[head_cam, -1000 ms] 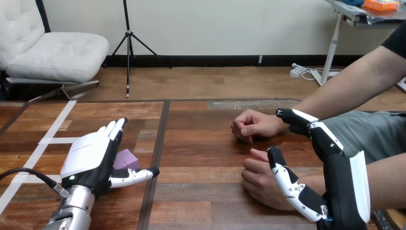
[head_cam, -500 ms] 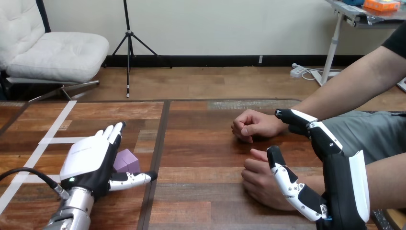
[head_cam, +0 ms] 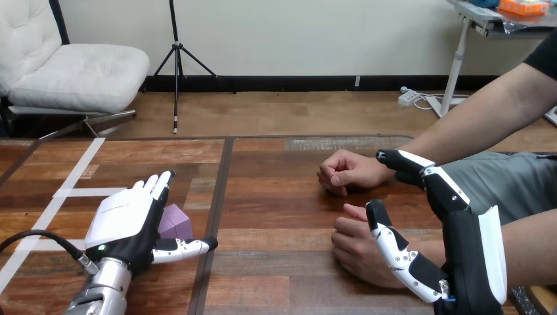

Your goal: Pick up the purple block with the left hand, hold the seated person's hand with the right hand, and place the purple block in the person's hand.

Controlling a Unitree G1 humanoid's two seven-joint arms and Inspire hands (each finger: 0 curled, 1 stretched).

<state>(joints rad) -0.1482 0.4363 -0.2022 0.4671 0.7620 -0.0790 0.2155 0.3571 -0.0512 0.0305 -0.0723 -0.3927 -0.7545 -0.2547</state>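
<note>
The purple block point(head_cam: 177, 222) lies on the wooden table point(head_cam: 282, 197) at the left, half hidden behind my left hand point(head_cam: 121, 223). That hand is open, its fingers straight and pointing away over the block's left side, its thumb stretched out along the table just in front of the block. My right hand point(head_cam: 469, 249) is open at the lower right, with its thumb in front of the person's nearer hand point(head_cam: 355, 252), a loosely curled fist resting on the table. Its fingers reach up to the wrist of the person's farther hand point(head_cam: 345, 170), also a fist. Nothing is gripped.
White tape lines point(head_cam: 72, 177) cross the table's left part. A dark seam point(head_cam: 220, 197) runs down the table just right of the block. The person's forearms come in from the right edge.
My left hand has stayed about where it was beside the block. The right hand and the person's hands have stayed put.
</note>
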